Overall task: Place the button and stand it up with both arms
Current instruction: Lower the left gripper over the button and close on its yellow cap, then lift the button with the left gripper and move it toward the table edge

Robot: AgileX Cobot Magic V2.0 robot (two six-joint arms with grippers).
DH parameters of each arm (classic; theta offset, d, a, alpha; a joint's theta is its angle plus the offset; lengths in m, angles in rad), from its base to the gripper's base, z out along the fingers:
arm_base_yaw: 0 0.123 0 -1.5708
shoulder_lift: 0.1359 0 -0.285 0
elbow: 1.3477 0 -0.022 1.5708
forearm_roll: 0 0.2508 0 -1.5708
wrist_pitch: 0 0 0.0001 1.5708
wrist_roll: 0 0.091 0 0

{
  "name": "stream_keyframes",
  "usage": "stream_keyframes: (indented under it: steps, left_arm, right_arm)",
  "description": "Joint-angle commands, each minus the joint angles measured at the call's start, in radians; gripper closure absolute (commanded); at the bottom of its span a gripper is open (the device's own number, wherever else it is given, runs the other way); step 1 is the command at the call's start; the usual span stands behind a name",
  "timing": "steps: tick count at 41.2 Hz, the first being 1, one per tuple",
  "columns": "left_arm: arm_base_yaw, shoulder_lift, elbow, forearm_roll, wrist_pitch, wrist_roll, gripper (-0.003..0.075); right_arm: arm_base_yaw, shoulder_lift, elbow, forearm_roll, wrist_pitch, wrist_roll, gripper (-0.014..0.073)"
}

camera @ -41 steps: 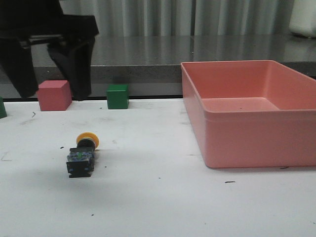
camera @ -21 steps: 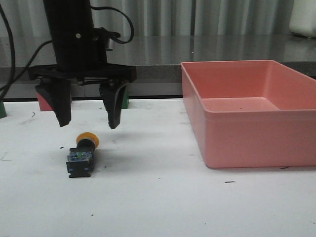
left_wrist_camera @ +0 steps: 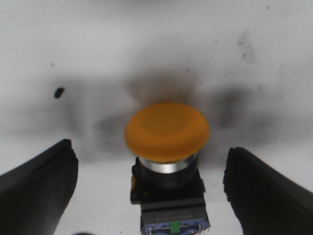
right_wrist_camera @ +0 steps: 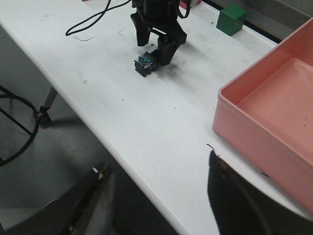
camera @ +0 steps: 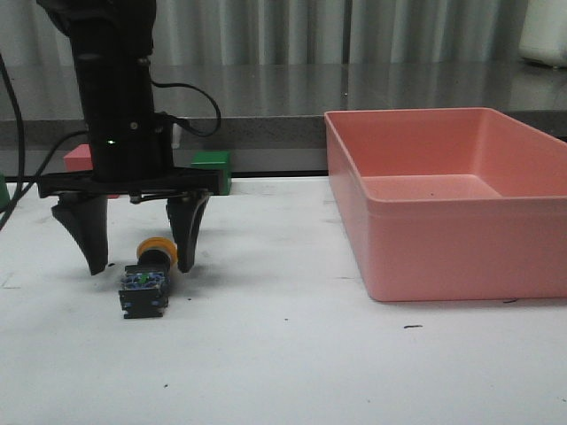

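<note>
Both left tool [camera: 138, 257] prongs now flank button [camera: 147, 278] (previously above)

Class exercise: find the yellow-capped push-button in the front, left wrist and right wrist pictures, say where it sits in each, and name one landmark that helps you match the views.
Front view: the button lies on its side on the white table, lower left, between the open left gripper prongs.
Left wrist view: it fills the lower centre, yellow cap nearest the camera.
Right wrist view: small, upper centre, under the left gripper.
Shared landmark: the green cube, seen in the front and right wrist views.
</note>
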Motion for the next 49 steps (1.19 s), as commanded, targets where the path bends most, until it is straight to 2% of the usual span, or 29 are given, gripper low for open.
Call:
stream_keyframes:
  steps: [1, 10, 13, 20, 23, 27, 33, 42, 49]
  left_arm:
    - [0.000, -0.033, -0.034, -0.022, 0.026, -0.034, 0.0134]
    - [-0.004, -0.005, -0.062, -0.038, 0.016, -0.049, 0.0151]
    - [-0.004, -0.005, -0.065, -0.036, 0.016, -0.049, 0.0213]
    - [-0.004, -0.005, -0.101, -0.040, 0.049, -0.049, 0.0426]
    - [-0.004, -0.005, -0.117, -0.040, 0.049, -0.049, 0.0488]
    - [-0.004, -0.008, -0.129, -0.040, 0.049, -0.049, 0.0533]
    - [-0.013, -0.042, -0.129, -0.012, 0.049, -0.019, 0.0549]
    - [-0.035, -0.167, -0.092, 0.149, 0.046, -0.018, 0.0552]
    - [-0.024, -0.320, 0.066, 0.255, -0.039, -0.016, 0.0552]
  right_arm:
    - [0.000, 0.006, -0.025, -0.011, -0.076, -0.006, 0.0146]
    - [0.000, 0.006, -0.025, -0.011, -0.076, -0.006, 0.0146]
    - [0.000, 0.006, -0.025, -0.011, -0.076, -0.006, 0.0146]
    - [0.000, 0.006, -0.025, -0.011, -0.076, -0.006, 0.0146]
    - [0.000, 0.006, -0.025, -0.011, -0.076, -0.006, 0.0146]
    - [0.000, 0.006, -0.025, -0.011, -0.076, -0.006, 0.0146]
    - [0.000, 0.006, -0.025, -0.011, -0.076, -0.006, 0.0146]
    - [0.000, 0.006, -0.025, -0.011, -0.076, -0.006, 0.0146]
    - [0.000, 0.006, -0.025, -0.011, -0.076, -0.006, 0.0146]
